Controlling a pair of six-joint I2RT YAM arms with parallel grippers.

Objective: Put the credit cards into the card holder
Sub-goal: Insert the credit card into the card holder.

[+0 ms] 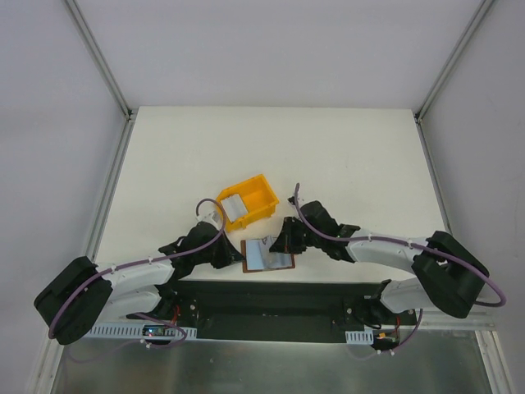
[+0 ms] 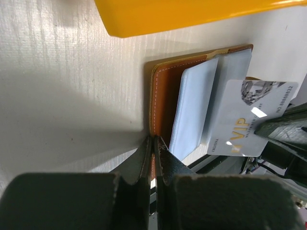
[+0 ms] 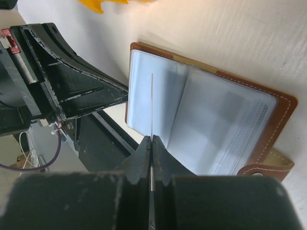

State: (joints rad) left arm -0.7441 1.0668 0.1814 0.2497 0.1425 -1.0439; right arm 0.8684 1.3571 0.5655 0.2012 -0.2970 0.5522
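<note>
Brown leather card holder [image 1: 261,261] lies open on the table [image 1: 353,164], just in front of the yellow bin [image 1: 261,193], with the left gripper [image 2: 153,141] pinching its left edge. The right gripper [image 3: 151,141] is clamped on a white VIP card [image 2: 244,120], poised edge-on over the pale blue sleeves [image 3: 211,115]. Light, stiff and slick, the card looks best held by its trailing edge, while the sleeves seem soft and floppy.

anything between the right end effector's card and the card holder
Nothing visible: the card in the right end effector hangs at the sleeves of the open card holder; the left end effector clamps its edge, off to one side.
</note>
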